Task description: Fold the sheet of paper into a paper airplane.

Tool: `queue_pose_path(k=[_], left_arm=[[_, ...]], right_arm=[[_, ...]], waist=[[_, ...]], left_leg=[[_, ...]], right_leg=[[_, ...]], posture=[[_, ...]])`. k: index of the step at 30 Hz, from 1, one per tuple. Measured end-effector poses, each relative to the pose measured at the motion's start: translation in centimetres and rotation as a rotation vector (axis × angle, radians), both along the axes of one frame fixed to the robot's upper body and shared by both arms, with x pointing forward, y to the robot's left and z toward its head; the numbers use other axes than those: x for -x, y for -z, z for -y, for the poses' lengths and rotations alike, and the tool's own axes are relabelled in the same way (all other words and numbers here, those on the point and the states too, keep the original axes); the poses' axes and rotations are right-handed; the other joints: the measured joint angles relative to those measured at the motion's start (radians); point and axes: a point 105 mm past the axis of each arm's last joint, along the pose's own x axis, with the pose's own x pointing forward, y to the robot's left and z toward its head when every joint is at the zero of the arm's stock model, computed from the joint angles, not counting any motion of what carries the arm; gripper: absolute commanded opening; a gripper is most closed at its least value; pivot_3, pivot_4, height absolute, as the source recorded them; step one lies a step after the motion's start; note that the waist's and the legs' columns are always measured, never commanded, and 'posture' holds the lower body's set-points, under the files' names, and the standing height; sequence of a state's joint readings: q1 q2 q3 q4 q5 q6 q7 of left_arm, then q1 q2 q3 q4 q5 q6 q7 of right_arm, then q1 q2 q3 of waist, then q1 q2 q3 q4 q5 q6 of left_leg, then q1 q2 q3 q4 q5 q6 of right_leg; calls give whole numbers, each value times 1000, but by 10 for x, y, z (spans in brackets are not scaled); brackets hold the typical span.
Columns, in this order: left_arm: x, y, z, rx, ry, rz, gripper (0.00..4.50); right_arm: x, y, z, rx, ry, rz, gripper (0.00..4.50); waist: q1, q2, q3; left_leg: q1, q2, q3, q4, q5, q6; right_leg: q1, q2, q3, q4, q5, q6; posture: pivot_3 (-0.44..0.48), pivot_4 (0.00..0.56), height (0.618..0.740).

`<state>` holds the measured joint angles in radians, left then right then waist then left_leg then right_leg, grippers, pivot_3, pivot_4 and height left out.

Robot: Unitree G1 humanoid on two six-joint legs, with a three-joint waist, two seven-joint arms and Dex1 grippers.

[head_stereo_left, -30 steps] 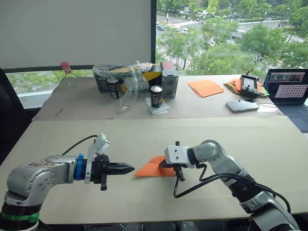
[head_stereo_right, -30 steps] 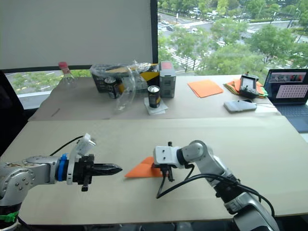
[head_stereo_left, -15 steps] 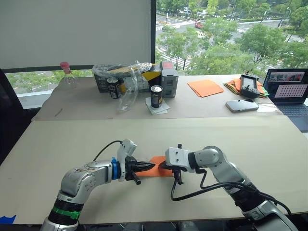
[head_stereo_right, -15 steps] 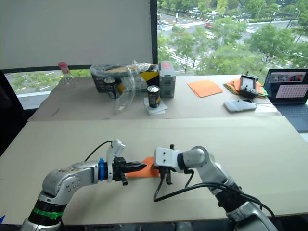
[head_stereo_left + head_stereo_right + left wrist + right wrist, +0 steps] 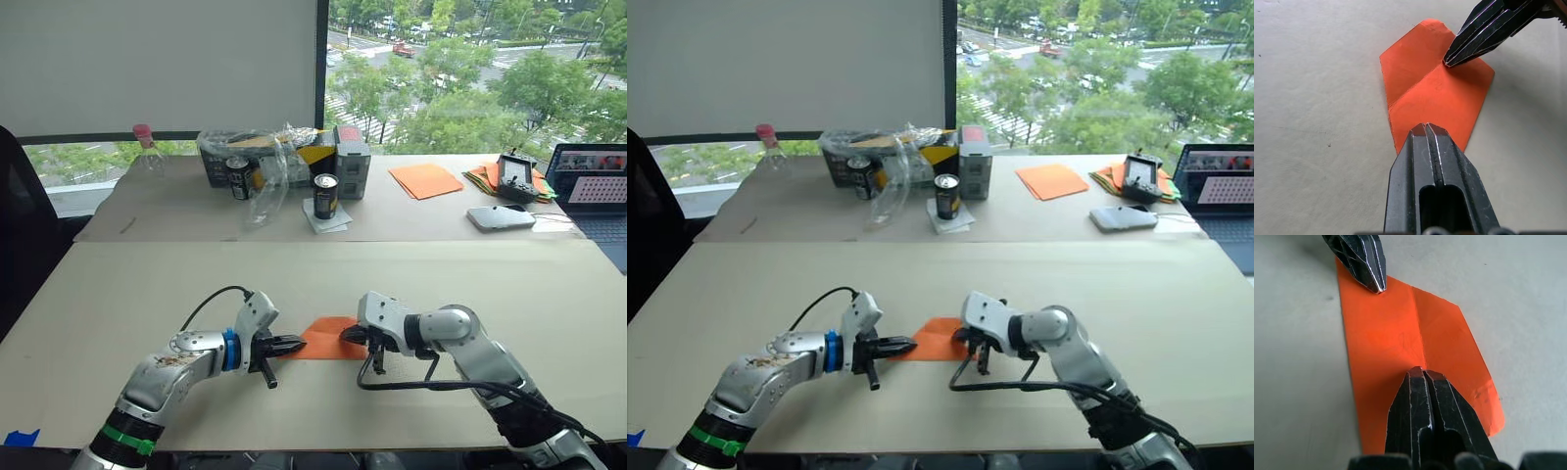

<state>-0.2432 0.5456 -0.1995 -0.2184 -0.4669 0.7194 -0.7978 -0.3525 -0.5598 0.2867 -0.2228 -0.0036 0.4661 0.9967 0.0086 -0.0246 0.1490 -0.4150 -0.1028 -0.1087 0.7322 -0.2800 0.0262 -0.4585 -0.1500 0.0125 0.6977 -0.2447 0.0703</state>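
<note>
Now both arms meet low over the near part of the pale beige table, one from each side of the sheet of paper, a thin bright orange piece already folded into a flat, layered shape with a crease running across it and a tapered end. A second ago the left gripper hung well to the left of the paper; it has since swung in, and its two black fingers, pressed together with nothing between them, now rest their tip on the paper's left edge. The right gripper, its fingers likewise pressed together and pinching nothing, has stayed bearing down on the paper's right side throughout. The paper itself lies where it did, flat on the table between the two tips.

This suggests that a pressing step is in hand: one tip pins the sheet while the other can run along the crease or nudge a flap. The fold is only partway to an airplane; whether the layers are lined up cleanly is hard to judge from the wrist views.

Farther back stand a dark drink can on a white napkin, a crumpled clear plastic bag over boxes, a stack of smooth orange sheets, a mixed-colour paper pile and an open laptop.
</note>
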Motion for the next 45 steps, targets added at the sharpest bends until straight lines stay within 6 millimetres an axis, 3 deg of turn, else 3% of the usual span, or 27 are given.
queue_pose_path(k=[9, 14, 18, 24, 33, 45], left_arm=[[-2, 1, 7, 1, 30, 12, 0], [-4, 1, 9, 0, 41, 19, 0], [-4, 2, 10, 4, 43, 18, 0], [-5, 2, 9, 3, 57, 25, 0], [-6, 1, 6, -9, 73, 34, 0], [-5, 1, 5, -10, 74, 39, 0]], right_arm=[[-5, -36, 23, -201, 158, -72, 26], [0, -37, 42, -241, 226, -167, 26], [3, -31, 46, -292, 255, -273, 1181], [-4, -30, 47, -298, 273, -304, 3298], [-20, -24, 41, -292, 257, -327, 3298], [-18, -11, 32, -312, 215, -446, 3298]], waist=[[4, 0, 0], [4, 0, 0], [3, 0, 0], [2, 0, 0], [0, 0, 0], [-1, 0, 0]], left_leg=[[0, 0, 0, 0, 0, 0], [0, 0, 0, 0, 0, 0], [0, 0, 0, 0, 0, 0], [0, 0, 0, 0, 0, 1], [0, 1, 0, 0, 0, 0], [0, 1, 0, -1, 0, 1]], right_leg=[[0, 0, 0, 0, 0, 0], [1, 0, 0, -1, 0, 0], [1, 0, 0, -1, 0, 0], [1, 0, 0, -1, 0, 0], [0, 0, -1, -1, 0, 0], [0, 0, -1, -2, 0, 0]], posture=[[0, 150, 670], [0, 150, 670], [0, 150, 670], [0, 150, 670], [0, 150, 670], [0, 150, 670]])
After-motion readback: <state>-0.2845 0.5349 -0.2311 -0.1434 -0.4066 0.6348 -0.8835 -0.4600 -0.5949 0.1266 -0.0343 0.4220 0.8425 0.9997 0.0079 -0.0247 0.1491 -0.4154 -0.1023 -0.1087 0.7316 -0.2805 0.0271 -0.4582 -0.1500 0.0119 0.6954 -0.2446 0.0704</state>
